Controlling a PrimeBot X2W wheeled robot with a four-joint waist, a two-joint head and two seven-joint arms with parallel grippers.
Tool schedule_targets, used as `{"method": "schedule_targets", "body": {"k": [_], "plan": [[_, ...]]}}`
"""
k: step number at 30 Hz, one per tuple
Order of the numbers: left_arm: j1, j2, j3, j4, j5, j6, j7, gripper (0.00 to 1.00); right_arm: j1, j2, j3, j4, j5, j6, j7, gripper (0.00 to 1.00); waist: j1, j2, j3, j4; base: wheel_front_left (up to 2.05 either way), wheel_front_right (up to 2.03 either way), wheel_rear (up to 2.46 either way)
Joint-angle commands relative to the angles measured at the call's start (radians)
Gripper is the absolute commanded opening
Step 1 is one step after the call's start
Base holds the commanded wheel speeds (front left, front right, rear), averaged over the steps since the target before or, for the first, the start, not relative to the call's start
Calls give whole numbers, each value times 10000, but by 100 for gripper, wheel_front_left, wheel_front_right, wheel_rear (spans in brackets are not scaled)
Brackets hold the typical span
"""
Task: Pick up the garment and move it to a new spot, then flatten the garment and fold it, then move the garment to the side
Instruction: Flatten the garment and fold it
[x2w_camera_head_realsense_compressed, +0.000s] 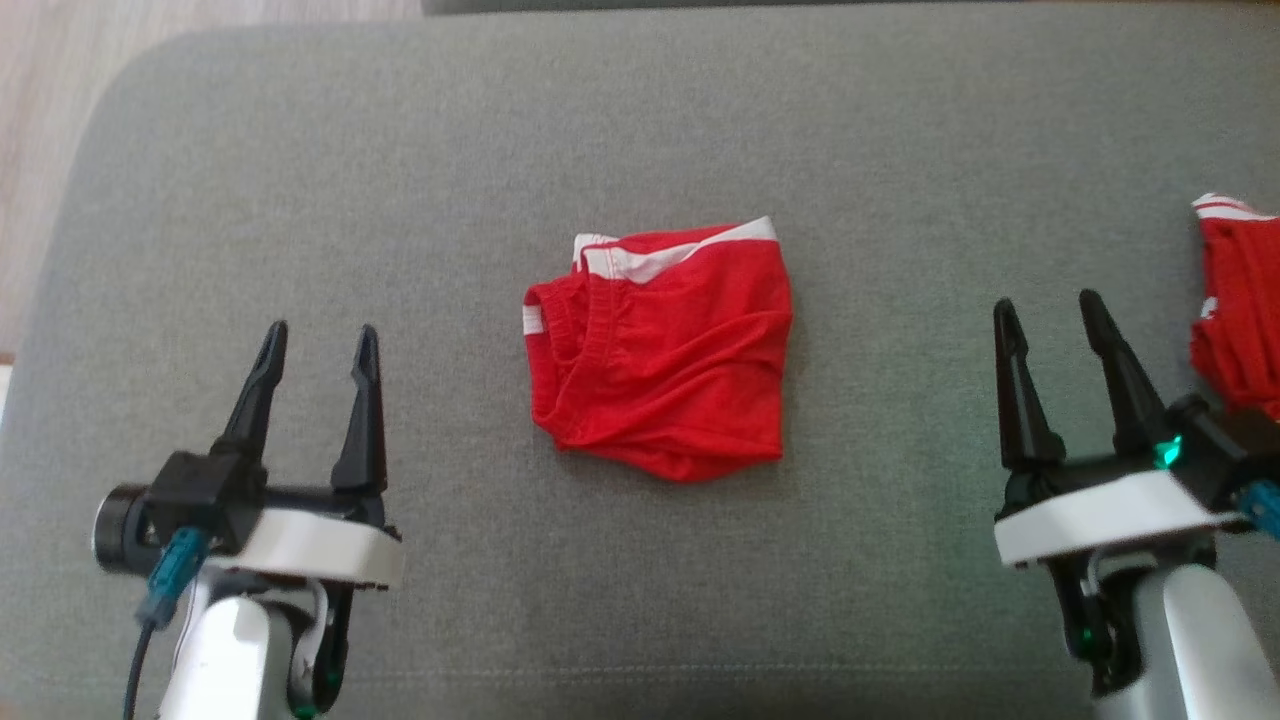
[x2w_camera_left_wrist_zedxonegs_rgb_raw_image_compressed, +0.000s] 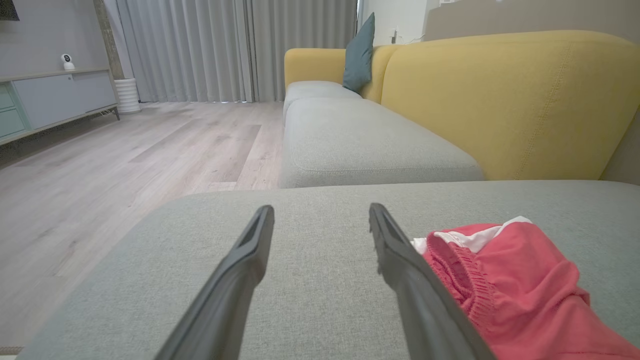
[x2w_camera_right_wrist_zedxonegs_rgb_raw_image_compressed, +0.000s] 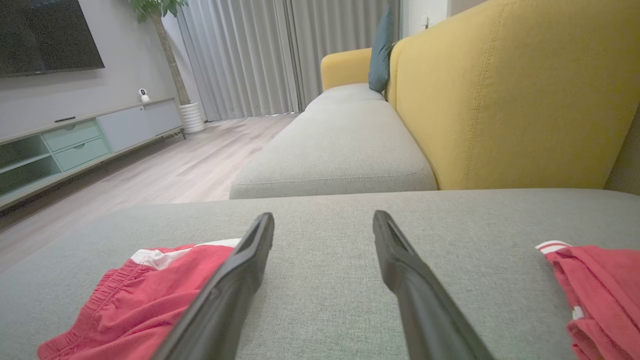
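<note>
Your garment (x2w_camera_head_realsense_compressed: 665, 350), red shorts with a white-trimmed waistband, lies bunched mid-cushion (x2w_camera_head_realsense_compressed: 400, 150), between the left gripper (x2w_camera_head_realsense_compressed: 322, 328) and the right gripper (x2w_camera_head_realsense_compressed: 1046, 300), both with fingers spread and nothing in them. Expect it to be light, limp and quick to sag from a shallow pinch, so take it by the thicker elastic waistband at its left edge. The cushion alone carries anything here: this garment and a second red piece (x2w_camera_head_realsense_compressed: 1240, 310) by the right gripper.
</note>
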Motion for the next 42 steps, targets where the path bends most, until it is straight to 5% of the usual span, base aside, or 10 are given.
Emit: {"method": "schedule_targets", "body": {"k": [1,22,42], "plan": [[-126,247,408,-365,58,48,-122,100,2,60,187,-548,-50,-7,101,100,0,0,-186,-69,0,0,0],[1121,479,107,-333,112,220,247,100,1820,207,-109,-1578,-122,-7,1093,100,0,0,-1804,-303,0,0,0],[1334,606,23,-576,145,575,633,100,1951,213,-175,-1597,15,-7,1151,100,0,0,-1913,-393,0,0,0]]}}
